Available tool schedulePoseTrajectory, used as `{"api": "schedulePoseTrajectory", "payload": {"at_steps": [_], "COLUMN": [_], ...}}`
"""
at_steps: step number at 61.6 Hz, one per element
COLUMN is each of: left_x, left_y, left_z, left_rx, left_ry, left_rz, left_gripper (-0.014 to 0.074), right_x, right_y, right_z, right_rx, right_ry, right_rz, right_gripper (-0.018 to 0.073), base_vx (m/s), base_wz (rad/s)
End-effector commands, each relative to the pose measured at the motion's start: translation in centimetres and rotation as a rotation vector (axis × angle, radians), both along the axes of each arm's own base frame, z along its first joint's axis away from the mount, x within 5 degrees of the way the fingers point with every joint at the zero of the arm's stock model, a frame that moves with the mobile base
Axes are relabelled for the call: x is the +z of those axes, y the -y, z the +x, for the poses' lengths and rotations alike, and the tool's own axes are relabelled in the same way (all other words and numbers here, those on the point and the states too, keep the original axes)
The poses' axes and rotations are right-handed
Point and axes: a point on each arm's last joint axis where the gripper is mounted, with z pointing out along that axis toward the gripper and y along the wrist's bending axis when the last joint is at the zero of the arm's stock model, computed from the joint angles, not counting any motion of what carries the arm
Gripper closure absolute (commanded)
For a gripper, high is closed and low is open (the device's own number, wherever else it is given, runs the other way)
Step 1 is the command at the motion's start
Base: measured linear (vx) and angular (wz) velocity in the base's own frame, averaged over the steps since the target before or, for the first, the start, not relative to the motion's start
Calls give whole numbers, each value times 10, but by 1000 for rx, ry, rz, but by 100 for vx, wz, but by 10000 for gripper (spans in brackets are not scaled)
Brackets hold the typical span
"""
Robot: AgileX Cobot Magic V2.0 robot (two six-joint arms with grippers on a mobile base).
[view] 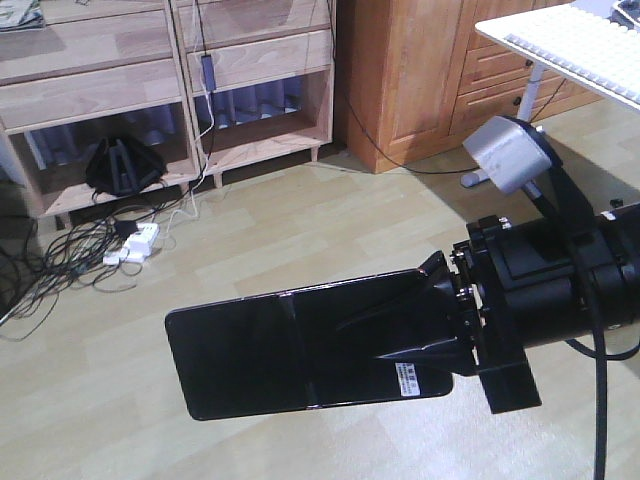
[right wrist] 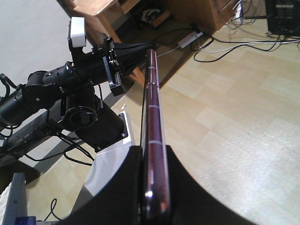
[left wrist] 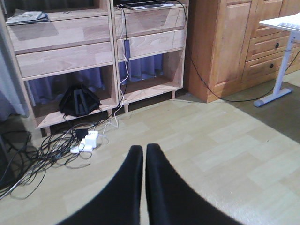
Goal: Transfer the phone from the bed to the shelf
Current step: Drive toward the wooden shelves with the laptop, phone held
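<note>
While pinched at one end, phone [view: 300,350] look: thin glossy black slab, faint line across the middle, small white barcode sticker [view: 405,378] by the gripped end; seen edge-on from the right wrist, a narrow pinkish metallic rim.
Phone place: in mid-air above the pale wood floor [view: 300,230], lying nearly level in the front view, free end pointing left, touching nothing but the fingers.
Right gripper [view: 405,320]: jaws clamped on the phone's right end, one black finger [right wrist: 117,187] pressed against each flat face.
Left gripper [left wrist: 144,150]: holding nothing, the two black fingers drawn together with only a thin slit between them, pointed over bare floor.
Shelf [view: 95,95]: pale plank boards at the far left, well apart from the phone, beyond the floor.
Under the shelf: dark folded object [view: 125,165] on the lowest board, black cables [view: 60,265] and a white power strip [view: 140,240] on the floor in front.
Far right: orange-brown cabinet [view: 420,70], white desk [view: 570,45].
</note>
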Motion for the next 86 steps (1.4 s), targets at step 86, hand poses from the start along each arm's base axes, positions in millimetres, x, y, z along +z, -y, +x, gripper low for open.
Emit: {"api": "schedulePoseTrajectory", "payload": {"at_steps": [86], "left_x": [6], "left_y": [-1], "left_z": [1], "left_rx": [7], "left_ry": [77], "left_rz": [-11], "left_gripper": [596], "right_x": [20], "right_y": [-2], "right_z": [-11], "right_rx": [60], "right_ry": [4], "right_rz": [101], "right_gripper": [561], "base_vx": [38], "base_wz": [-8]}}
